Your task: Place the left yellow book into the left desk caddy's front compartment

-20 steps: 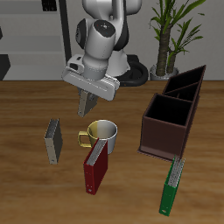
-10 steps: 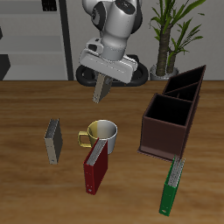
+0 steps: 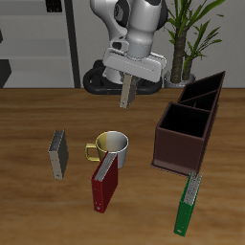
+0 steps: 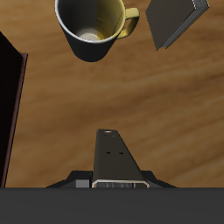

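Furthest over on the tabletop (image 3: 29, 124) lies a grey book with a darker edge (image 3: 59, 153), upright on the wood; it is the lookalike, so you leave it alone. Next comes the yellow-lined mug (image 3: 112, 146), upright with its handle turned toward that grey book, and a dark red book (image 3: 103, 184) stands upright by itself in front of the mug. Both stand low, which is why your load hangs well above them.

Above and behind the mug, your gripper (image 3: 128, 78) is clamped on the left yellow book (image 3: 126, 92), which hangs from the jaws on edge, thin side toward the camera and clear of everything on the table. Held vertically like that, it is already turned the way a narrow slot wants it. The wrist view agrees: the book (image 4: 117, 157) juts out from between the fingers, with the mug (image 4: 92, 26) and the grey book (image 4: 178, 19) far beneath.

Further across stands the left desk caddy (image 3: 189, 130), a dark box divided into compartments, its front compartment (image 3: 180, 129) open at the top and empty as far as you can see. The book is not yet over it. Past the caddy's front corner a green book (image 3: 188, 204) lies on the table, well out of your path.
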Controlling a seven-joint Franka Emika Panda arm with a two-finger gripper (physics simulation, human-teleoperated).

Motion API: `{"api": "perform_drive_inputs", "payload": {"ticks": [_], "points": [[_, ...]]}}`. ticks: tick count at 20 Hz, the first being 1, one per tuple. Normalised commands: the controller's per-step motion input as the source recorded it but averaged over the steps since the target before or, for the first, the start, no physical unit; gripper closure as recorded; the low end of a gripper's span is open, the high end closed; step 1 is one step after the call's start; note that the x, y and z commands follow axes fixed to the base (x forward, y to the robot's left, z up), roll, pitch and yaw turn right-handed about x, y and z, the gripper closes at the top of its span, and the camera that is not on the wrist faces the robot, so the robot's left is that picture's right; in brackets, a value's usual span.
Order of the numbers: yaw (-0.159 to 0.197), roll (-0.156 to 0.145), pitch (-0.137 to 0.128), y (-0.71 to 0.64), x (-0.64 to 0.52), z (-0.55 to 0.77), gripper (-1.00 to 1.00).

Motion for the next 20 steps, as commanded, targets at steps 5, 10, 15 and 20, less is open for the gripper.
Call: {"api": "perform_drive_inputs", "payload": {"ticks": [5, 10, 15, 20], "points": [[-0.026, 0.036, -0.004, 0.37, 0.05, 0.04, 1.00], [-0.051, 0.038, 0.008, 0.41, 0.03, 0.00, 1.00], [-0.050, 0.023, -0.009, 0.25, 0.00, 0.12, 1.00], [-0.008, 0.038, -0.003, 0.21, -0.03, 0.02, 1.00]]}}
